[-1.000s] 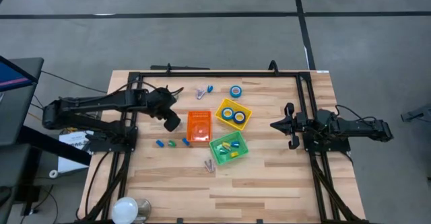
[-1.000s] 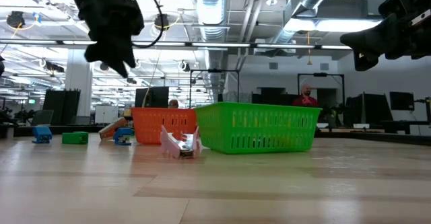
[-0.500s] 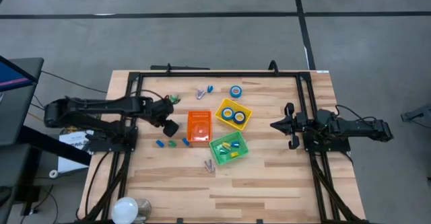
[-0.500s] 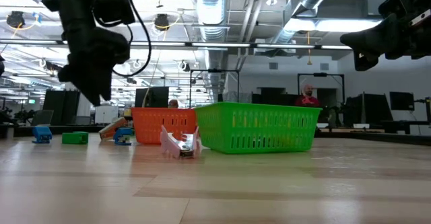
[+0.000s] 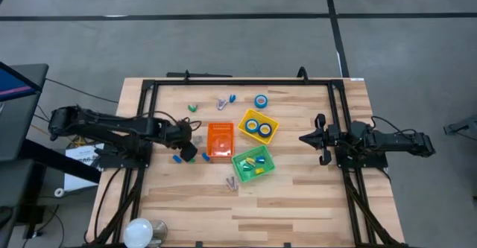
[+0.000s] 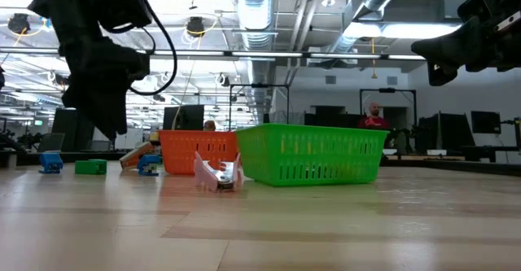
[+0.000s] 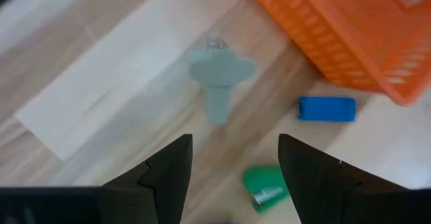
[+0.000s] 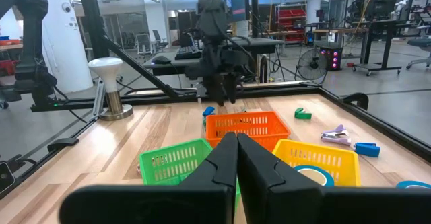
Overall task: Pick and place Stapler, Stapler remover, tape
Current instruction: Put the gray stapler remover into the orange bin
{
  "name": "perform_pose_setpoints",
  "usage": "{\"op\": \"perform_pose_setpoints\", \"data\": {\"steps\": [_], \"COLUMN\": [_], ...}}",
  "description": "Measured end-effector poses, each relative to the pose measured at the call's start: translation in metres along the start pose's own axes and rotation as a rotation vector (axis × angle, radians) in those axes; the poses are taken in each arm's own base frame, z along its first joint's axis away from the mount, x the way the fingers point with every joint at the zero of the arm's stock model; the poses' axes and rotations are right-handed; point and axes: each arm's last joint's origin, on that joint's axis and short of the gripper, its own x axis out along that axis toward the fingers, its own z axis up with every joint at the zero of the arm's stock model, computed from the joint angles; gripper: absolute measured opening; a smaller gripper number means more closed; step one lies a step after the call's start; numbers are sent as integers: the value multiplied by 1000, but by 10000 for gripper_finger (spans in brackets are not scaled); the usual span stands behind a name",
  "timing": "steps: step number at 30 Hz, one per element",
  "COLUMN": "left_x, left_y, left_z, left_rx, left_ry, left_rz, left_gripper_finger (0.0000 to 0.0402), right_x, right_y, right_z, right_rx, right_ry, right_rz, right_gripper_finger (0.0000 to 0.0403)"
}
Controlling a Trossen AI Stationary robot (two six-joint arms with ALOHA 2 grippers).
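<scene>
My left gripper [image 5: 188, 151] [image 7: 232, 183] hangs open above the table beside the orange bin [image 5: 220, 140], touching nothing. Below it in the left wrist view lie a small grey stapler remover [image 7: 219, 79], a blue stapler [image 7: 326, 108] and a green stapler [image 7: 266, 189], all flat on the wood. A second blue stapler [image 5: 177, 159] lies to their left. Two blue tape rolls sit in the yellow bin [image 5: 258, 126], and one tape roll [image 5: 261, 100] lies on the table beyond it. My right gripper [image 5: 305, 138] [image 8: 237, 150] waits shut at the right side.
A green bin [image 5: 253, 164] holds several small items. A pale stapler remover [image 5: 232, 182] lies near it. Another remover [image 5: 222, 103], a blue piece [image 5: 232, 97] and a green piece [image 5: 192, 108] lie toward the far edge. A lamp [image 5: 140, 231] stands at the near-left corner.
My left gripper has moved toward the table's near edge and a little left, sinking lower, from beside the orange bin's far end to above the small staplers. A green piece near the far edge, covered by the arm before, now shows. The right arm has kept still.
</scene>
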Motion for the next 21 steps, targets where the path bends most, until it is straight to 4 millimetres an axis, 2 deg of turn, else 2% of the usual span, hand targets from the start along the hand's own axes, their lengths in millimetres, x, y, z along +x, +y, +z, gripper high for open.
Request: {"op": "perform_pose_setpoints", "data": {"steps": [6,16,21], "left_x": [5,11,14], "left_y": [0,-9,-11], "left_z": [-9,-11,-9], "left_rx": [25,50,47], "left_ry": [-69,-125,-156], "left_rz": [67,49,67], "left_gripper_finger": [209,209,232], "right_x": [0,0,0], "right_y": [0,0,0], "right_z": [0,0,0], "right_rx": [0,0,0], "right_ry": [0,0,0], "right_rz": [0,0,0], "right_gripper_finger": [1,1,1]}}
